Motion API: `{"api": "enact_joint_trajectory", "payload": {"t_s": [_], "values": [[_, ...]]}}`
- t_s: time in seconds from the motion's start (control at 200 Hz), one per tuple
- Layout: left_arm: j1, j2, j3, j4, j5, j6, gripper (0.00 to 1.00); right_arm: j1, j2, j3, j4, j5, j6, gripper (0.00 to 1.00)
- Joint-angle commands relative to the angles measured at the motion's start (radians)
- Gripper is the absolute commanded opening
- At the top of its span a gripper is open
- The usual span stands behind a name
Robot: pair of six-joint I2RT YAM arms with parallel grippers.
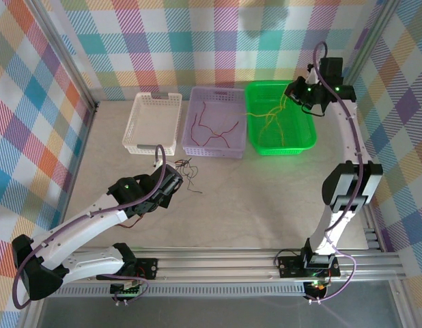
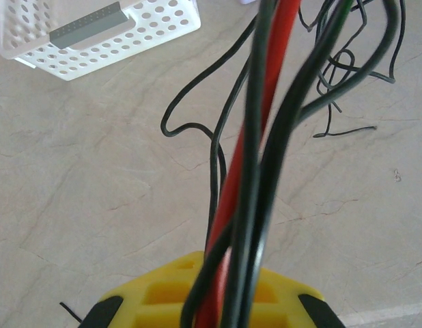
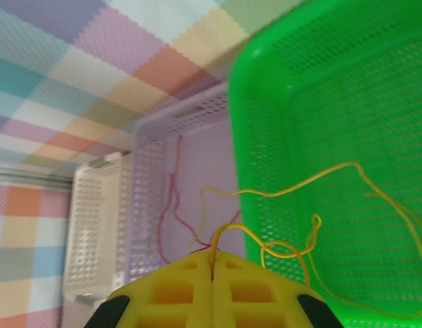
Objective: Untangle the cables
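My left gripper (image 1: 171,183) sits well above the table and is shut on a bunch of black and red cables (image 2: 265,137), which run up from its yellow fingertips (image 2: 163,297). Loose black cable ends (image 1: 188,168) lie tangled on the table just beyond it. My right gripper (image 1: 298,92) hangs over the far end of the green basket (image 1: 283,149), shut on a thin yellow cable (image 3: 293,188) that loops down into the basket. More yellow cables (image 1: 272,119) lie in that basket. Dark red cables (image 1: 211,130) lie in the purple basket (image 1: 212,152).
A white basket (image 1: 129,130) stands left of the purple one, and its corner (image 2: 95,34) shows in the left wrist view. The three baskets line up at the back of the beige table (image 1: 252,198). Checked walls close in the sides and back.
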Motion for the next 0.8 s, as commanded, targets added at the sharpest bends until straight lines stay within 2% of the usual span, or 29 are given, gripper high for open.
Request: {"api": "enact_joint_trajectory", "payload": {"t_s": [0.0,0.145,0.175,0.23,0.34,0.425,0.67,0.795], "values": [[0.015,0.0,-0.012,0.014,0.002,0.015,0.0,0.014,0.06,0.005,-0.051,0.088,-0.011,0.0],[0.014,0.002,-0.014,0.015,0.006,0.016,0.0,0.039,0.148,0.061,-0.146,0.145,-0.045,0.02],[0.014,0.003,-0.012,0.015,0.007,0.016,0.0,0.042,0.162,0.081,-0.17,0.161,-0.049,0.07],[0.015,0.005,-0.011,0.015,0.01,0.017,0.0,0.046,0.169,0.096,-0.196,0.19,-0.05,0.24],[0.015,0.01,-0.01,0.015,0.011,0.018,0.0,0.049,0.151,0.105,-0.209,0.21,-0.049,0.42],[0.014,0.01,-0.01,0.015,0.01,0.018,0.0,0.056,0.122,0.103,-0.205,0.185,-0.035,0.51],[0.017,0.011,-0.011,0.02,0.018,0.018,0.0,0.172,0.072,0.036,-0.072,0.041,0.052,0.61],[0.019,0.011,-0.011,0.02,0.018,0.02,0.0,0.278,0.138,0.115,-0.082,0.015,0.051,0.63]]}}
